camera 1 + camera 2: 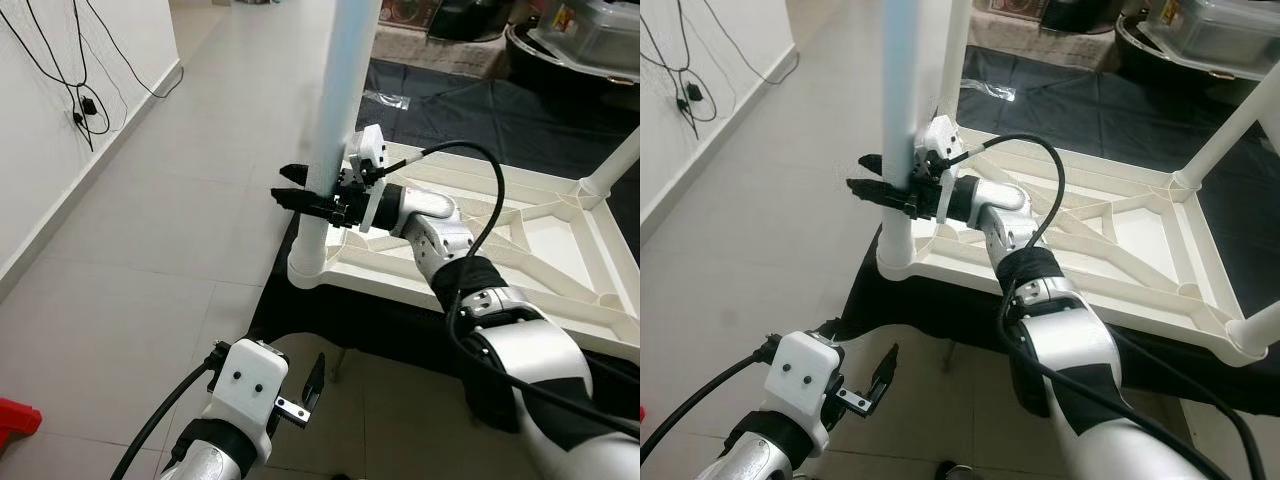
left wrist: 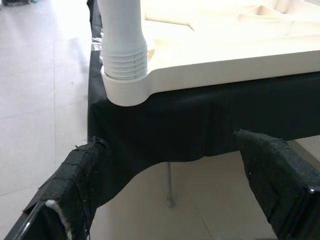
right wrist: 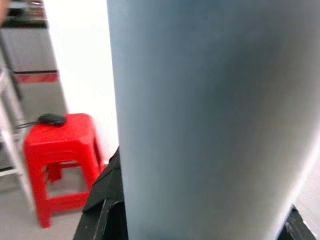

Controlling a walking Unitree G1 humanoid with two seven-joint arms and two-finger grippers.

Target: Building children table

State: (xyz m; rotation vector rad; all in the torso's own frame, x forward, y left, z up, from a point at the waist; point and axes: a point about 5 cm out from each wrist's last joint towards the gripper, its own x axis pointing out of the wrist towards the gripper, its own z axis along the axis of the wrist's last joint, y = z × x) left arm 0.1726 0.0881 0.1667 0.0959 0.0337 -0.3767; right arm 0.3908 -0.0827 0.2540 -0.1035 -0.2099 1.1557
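Pale floor tiles surround the upturned white table top (image 1: pixel 560 250), where the right gripper (image 1: pixel 300 195) fingers clasp the upright leg (image 1: pixel 335 130) seated in its corner socket; the left gripper (image 1: pixel 305 395) hangs released below; uneven twisting could cross-thread it.

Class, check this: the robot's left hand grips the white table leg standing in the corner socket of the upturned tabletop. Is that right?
Not quite: the right hand grips the white table leg in the corner socket of the upturned tabletop, as the left eye view shows. The left hand hangs below, open.
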